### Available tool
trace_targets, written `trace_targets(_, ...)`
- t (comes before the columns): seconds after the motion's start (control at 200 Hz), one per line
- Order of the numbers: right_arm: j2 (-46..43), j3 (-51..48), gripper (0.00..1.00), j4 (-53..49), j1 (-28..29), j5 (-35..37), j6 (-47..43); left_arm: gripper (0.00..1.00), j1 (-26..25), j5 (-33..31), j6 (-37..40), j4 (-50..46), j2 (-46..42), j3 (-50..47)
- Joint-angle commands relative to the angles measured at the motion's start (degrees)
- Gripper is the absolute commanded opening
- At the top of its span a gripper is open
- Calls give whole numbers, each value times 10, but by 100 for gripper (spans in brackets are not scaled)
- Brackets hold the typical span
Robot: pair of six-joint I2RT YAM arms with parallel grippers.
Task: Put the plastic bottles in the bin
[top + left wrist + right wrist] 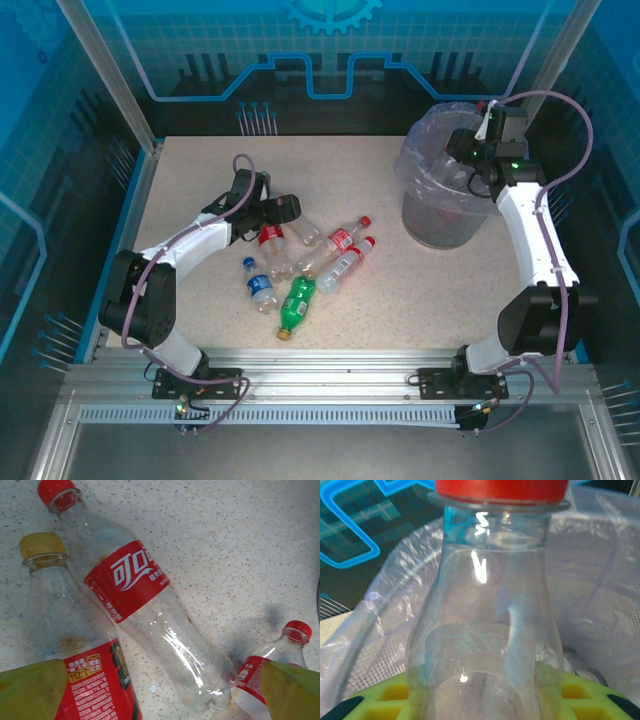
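held bottle (485, 630): clear, red cap, over the bin's mouth
right tool (478, 160): clamped on the held bottle's body
bin (440, 215): grey, lined with a pale-purple bag (600, 580), far right of the table (400, 300)
loose bottles (305, 255): lying in a cluster left of centre, with the green bottle (295, 305) and blue-labelled bottle (258, 285) nearest the front
left tool (162, 685): jaws spread wide, empty, above a red-labelled cola bottle (145, 610) and a yellow-capped bottle (65, 630)
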Motion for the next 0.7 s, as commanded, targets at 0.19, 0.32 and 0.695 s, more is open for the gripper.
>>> trace_targets(0.19, 63, -10, 44, -10, 6, -23, -12, 96, 9, -41, 19, -44, 14, 20)
trace_targets(0.32, 84, -7, 51, -8, 6, -32, -8, 96, 9, -45, 13, -36, 19, 12)
trace_targets(0.695, 84, 46, 82, -58, 4, -21, -31, 96, 10, -51, 18, -45, 28, 9)
